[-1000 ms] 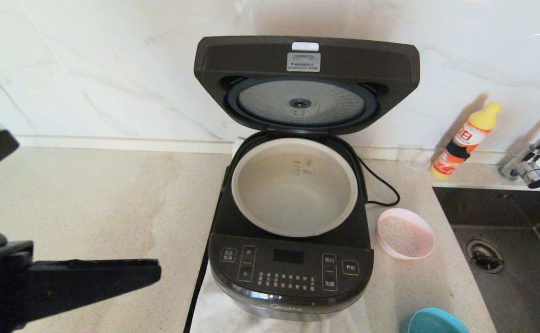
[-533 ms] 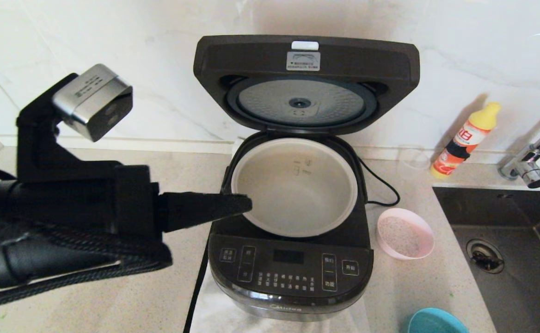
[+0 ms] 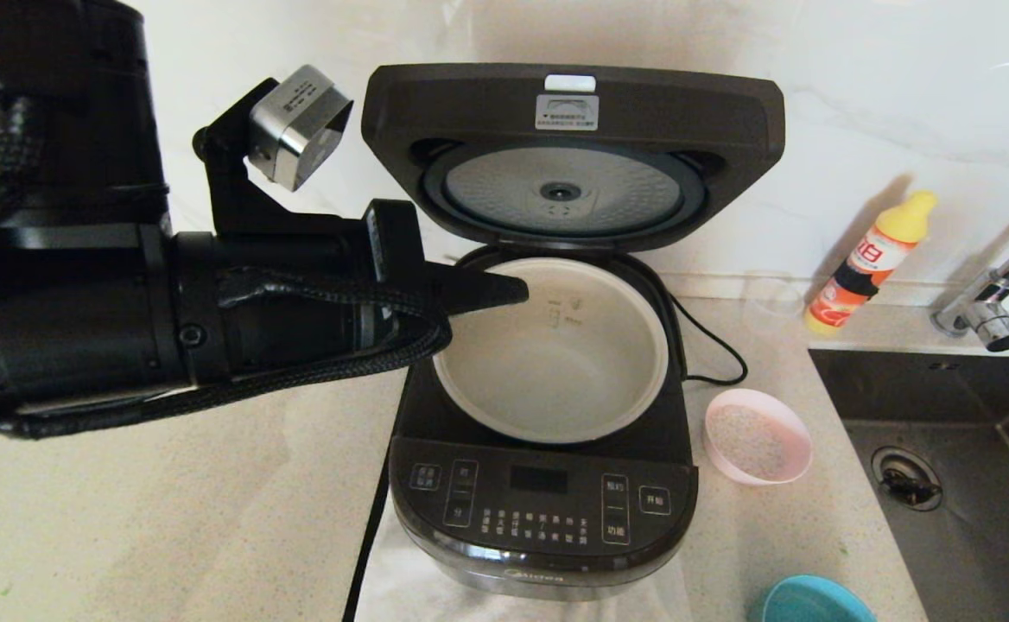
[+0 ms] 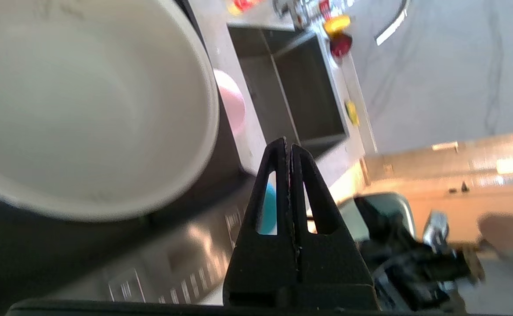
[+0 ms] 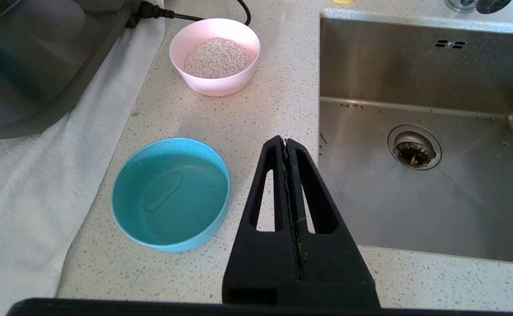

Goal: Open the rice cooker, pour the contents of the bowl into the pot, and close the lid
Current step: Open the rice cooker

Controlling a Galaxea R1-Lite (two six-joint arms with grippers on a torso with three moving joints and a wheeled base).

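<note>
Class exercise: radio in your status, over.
Left gripper shut, empty, over pot. Right gripper shut, parked. Lid up; pink bowl of rice unpoured.

— What's the surface?
— A pale speckled stone counter with a steel sink set into it.
— What's on it?
— A white cloth under the rice cooker, a pink bowl of rice, a blue bowl, an orange bottle by the wall.
</note>
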